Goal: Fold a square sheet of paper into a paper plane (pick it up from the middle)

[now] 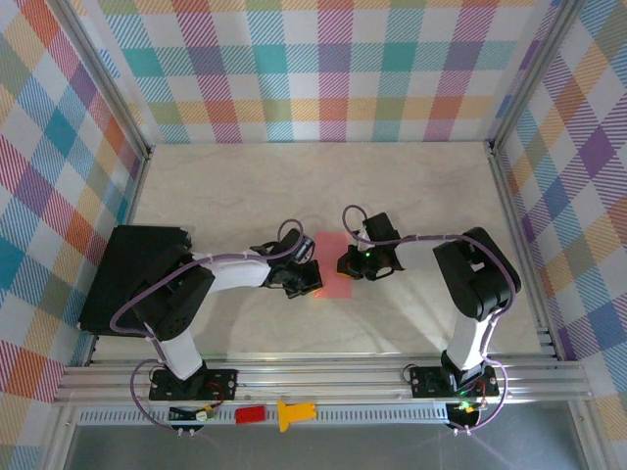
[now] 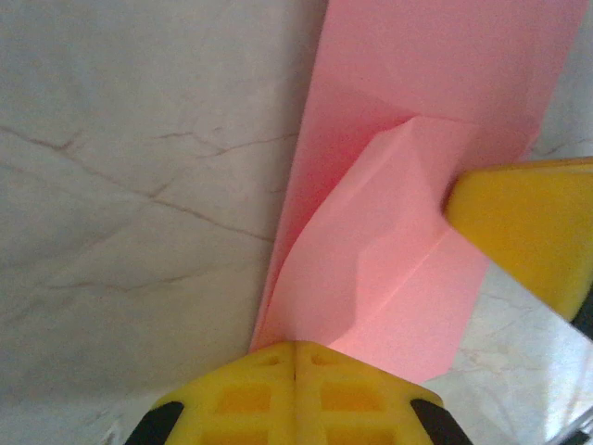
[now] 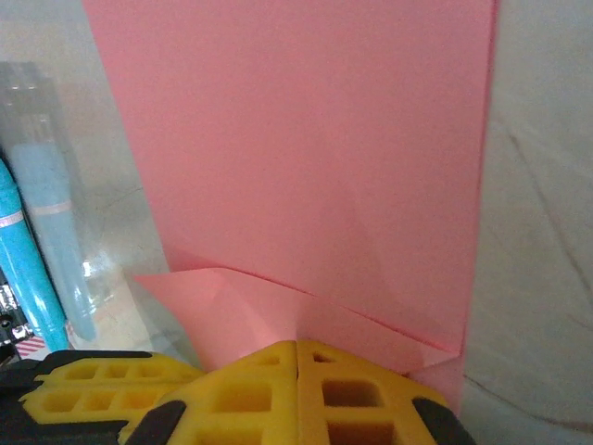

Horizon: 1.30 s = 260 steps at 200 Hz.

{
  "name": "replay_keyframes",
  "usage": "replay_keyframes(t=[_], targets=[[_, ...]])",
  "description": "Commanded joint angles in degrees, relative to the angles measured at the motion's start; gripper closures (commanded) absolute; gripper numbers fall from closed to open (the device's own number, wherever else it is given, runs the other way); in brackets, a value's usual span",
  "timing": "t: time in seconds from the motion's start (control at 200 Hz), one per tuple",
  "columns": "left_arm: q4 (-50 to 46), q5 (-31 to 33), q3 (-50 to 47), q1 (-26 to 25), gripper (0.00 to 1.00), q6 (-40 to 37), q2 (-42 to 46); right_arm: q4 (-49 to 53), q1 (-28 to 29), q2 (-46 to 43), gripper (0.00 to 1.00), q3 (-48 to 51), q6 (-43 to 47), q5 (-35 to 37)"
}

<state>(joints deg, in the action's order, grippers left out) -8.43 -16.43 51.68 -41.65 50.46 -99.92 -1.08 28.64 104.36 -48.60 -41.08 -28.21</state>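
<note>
The square sheet of paper (image 1: 334,266) lies salmon-pink on the marbled table, partly folded, between my two grippers. In the left wrist view the square sheet of paper (image 2: 435,65) has a flap (image 2: 389,250) lifted off the flat layer. My left gripper (image 2: 296,348) is shut, and the flap's near corner runs into its tips. The right gripper's yellow finger (image 2: 528,227) touches the flap's far edge. In the right wrist view my right gripper (image 3: 296,345) is shut on the folded flap (image 3: 232,306), with the flat layer (image 3: 306,139) beyond. From above, the left gripper (image 1: 299,279) and right gripper (image 1: 355,262) flank the sheet.
A small red block (image 1: 250,413) and a yellow plastic piece (image 1: 292,413) rest on the front rail. A black box (image 1: 132,274) stands at the left. Plaid walls enclose the table (image 1: 294,186). A cyan tube (image 3: 28,250) stands left of the paper.
</note>
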Motion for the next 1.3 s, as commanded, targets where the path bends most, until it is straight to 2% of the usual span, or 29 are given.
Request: replay_keyframes(t=[0.0, 0.235, 0.33, 0.55, 0.785, 0.935, 1.165, 1.295], targets=[[-6.5, 0.8, 2.9, 0.7, 1.00, -3.0, 0.3, 5.0, 0.3, 4.2, 1.00, 1.2, 1.7, 5.9], [-0.3, -2.8, 4.0, 0.8, 1.00, -3.8, 3.1, 5.9, 0.3, 5.4, 1.00, 1.2, 1.7, 7.1], [2.1, -4.2, 3.8, 0.8, 0.96, -3.3, 1.5, 6.1, 0.3, 5.8, 1.00, 1.1, 1.6, 7.1], [5.8, -7.1, 4.5, 0.7, 0.97, -1.9, -3.0, 6.3, 0.3, 6.0, 1.00, 1.0, 1.6, 7.0], [4.6, -5.4, 6.1, 1.1, 1.00, -3.3, -5.4, 6.4, 0.3, 6.3, 1.00, 1.0, 1.6, 7.1], [6.6, -6.6, 6.0, 1.4, 1.00, -2.8, -7.2, 6.8, 0.3, 6.4, 1.00, 1.0, 1.7, 7.3], [7.3, -7.1, 2.8, 1.8, 1.00, -1.3, -8.7, 7.9, 0.3, 6.5, 1.00, 0.9, 2.2, 7.9], [10.7, -8.2, -3.4, 2.8, 1.00, 1.2, -7.1, 9.2, 0.3, 7.1, 1.00, 0.7, 3.1, 8.0]])
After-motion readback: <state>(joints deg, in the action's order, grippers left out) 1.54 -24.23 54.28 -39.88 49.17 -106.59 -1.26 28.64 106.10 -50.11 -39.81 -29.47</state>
